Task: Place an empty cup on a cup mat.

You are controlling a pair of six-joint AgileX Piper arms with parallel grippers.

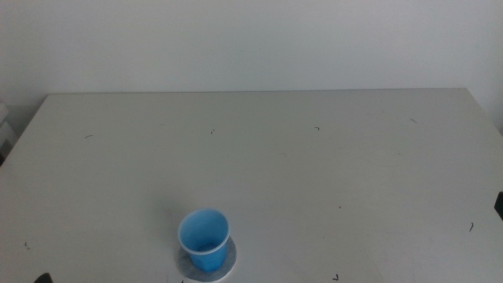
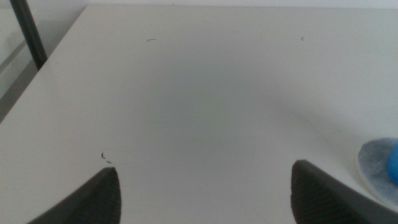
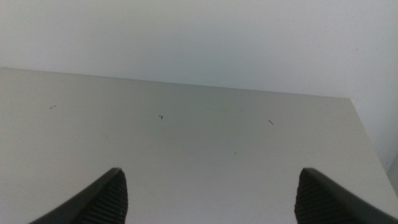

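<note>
The blue cup (image 1: pixel 204 239) stands upright and empty on the round grey cup mat (image 1: pixel 224 268) near the table's front edge, left of centre. In the left wrist view the cup mat (image 2: pixel 375 163) and a sliver of the cup (image 2: pixel 393 168) show at the picture's edge. My left gripper (image 2: pixel 205 182) is open and empty over bare table, apart from the cup. Only a dark tip of it (image 1: pixel 43 277) shows in the middle view. My right gripper (image 3: pixel 211 182) is open and empty over bare table, far from the cup, with a dark bit (image 1: pixel 498 203) at the right edge.
The pale table (image 1: pixel 314 173) carries only small dark specks. A white wall stands behind its far edge. A dark post (image 2: pixel 28 32) stands beyond the table's edge in the left wrist view.
</note>
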